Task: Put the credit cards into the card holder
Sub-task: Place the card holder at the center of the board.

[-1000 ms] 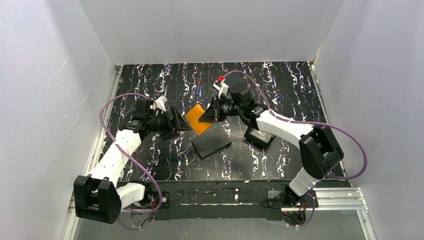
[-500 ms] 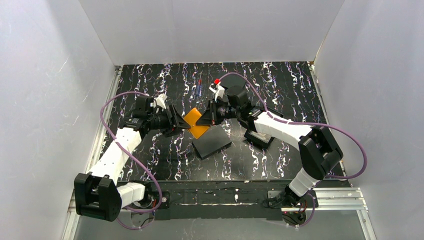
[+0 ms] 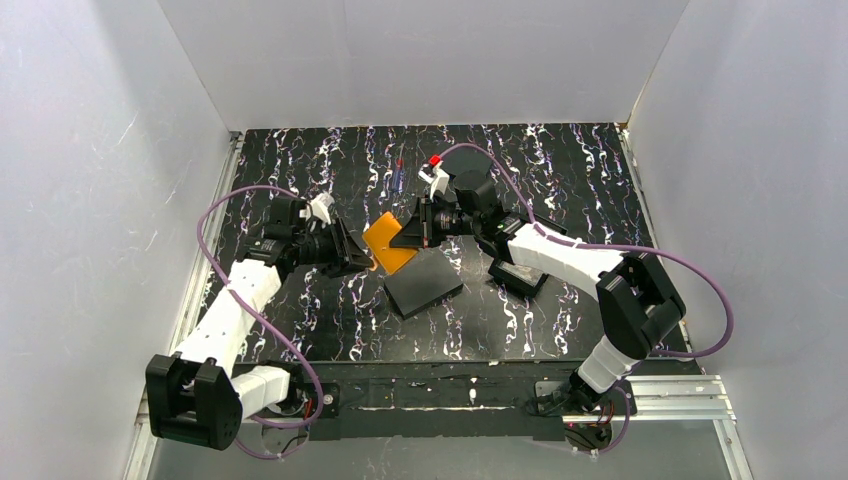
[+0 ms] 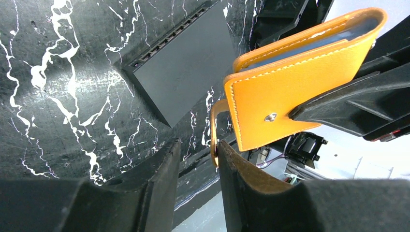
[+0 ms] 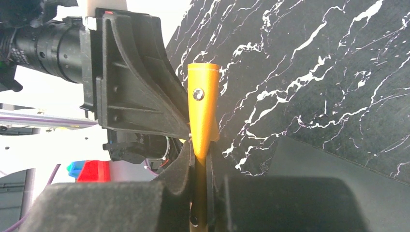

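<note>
Mid-worktop (image 3: 560, 170), the orange card holder (image 3: 388, 243) is up off the marbled surface, hanging btwn the two arms. The right pincer (image 3: 410, 232) is clenched on it. Its wrist cam shows the holder edge-on, squeezed flat btwn both fingers, w/ the snap stud (image 5: 197, 94) facing the lens near the top edge. The left pincer (image 4: 198, 145) comes in from the opposite side, fingers drawn close but not clamped, and a slot of daylight shows btwn them. In that slot sits the clasp tab (image 4: 213, 126), a thin orange strap curling off the holder's lower corner. It lies against one finger's inner face w/ the other finger standing apart, so no grip there. From the left wrist cam the holder tilts, stitched face toward the lens, the pale blue-grey lining just showing along its top edge where the two leaves part a little. Directly below it on the worktop lies a flat black slab (image 3: 423, 283), one corner pointing up toward the holder, not touching it. A second black piece (image 3: 517, 274) sits under the right forearm, well apart from the holder. Whether any card is inside the holder – can't tell from these angles.
</note>
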You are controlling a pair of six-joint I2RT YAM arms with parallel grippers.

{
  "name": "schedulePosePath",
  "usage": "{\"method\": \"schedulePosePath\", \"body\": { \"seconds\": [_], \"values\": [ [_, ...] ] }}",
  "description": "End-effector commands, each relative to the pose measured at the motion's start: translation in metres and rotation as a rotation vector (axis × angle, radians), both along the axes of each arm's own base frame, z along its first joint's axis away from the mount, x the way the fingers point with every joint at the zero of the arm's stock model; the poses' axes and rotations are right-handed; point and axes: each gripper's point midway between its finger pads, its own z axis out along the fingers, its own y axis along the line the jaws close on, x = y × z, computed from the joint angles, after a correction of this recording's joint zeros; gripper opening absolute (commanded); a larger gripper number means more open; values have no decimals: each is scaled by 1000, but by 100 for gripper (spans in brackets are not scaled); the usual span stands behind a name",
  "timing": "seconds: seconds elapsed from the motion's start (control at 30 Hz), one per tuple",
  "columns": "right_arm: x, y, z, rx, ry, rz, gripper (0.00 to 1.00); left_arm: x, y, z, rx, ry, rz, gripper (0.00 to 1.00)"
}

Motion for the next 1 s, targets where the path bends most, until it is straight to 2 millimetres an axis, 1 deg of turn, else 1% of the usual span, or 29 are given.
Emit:
{"method": "schedulePosePath", "body": {
  "seconds": [0.0,0.07,0.17,0.2,0.23,0.3,0.37,0.43,0.53,0.6,0.67,0.73,0.77,0.83,0.87,0.97],
  "values": [
    [2,8,25,81,-46,26,1,-11,-6,0,-40,11,-49,32],
    [1,9,24,84,-40,29,1,-11,-9,1,-62,13,-60,30],
    [1,11,18,88,-23,33,1,-13,-8,4,-55,-1,-63,17],
    [1,12,16,90,-17,34,1,-13,-4,5,-32,-6,-56,7],
    [2,13,13,91,-8,33,2,-15,1,4,4,-6,-46,0],
    [5,19,2,91,10,36,17,-19,17,-1,103,13,-10,0],
    [9,30,-14,79,39,45,26,-26,37,-11,220,55,58,0],
    [13,43,-32,56,62,45,37,-32,52,-20,294,95,103,0],
    [20,68,-58,14,85,42,42,-39,62,-34,343,152,134,0],
    [23,83,-84,-24,115,47,44,-40,66,-44,369,179,145,0],
    [26,92,-102,-67,121,44,45,-40,75,-56,418,205,166,0],
    [29,97,-118,-130,115,36,46,-38,77,-63,433,219,172,0],
    [29,98,-122,-162,107,42,47,-35,76,-65,426,221,168,0],
    [28,94,-132,-260,70,36,51,-32,71,-68,401,235,149,0],
    [29,93,-131,-294,24,34,54,-32,68,-68,384,240,134,0],
    [23,80,-129,-384,-77,49,68,-29,64,-63,348,218,111,0]
  ]
}}
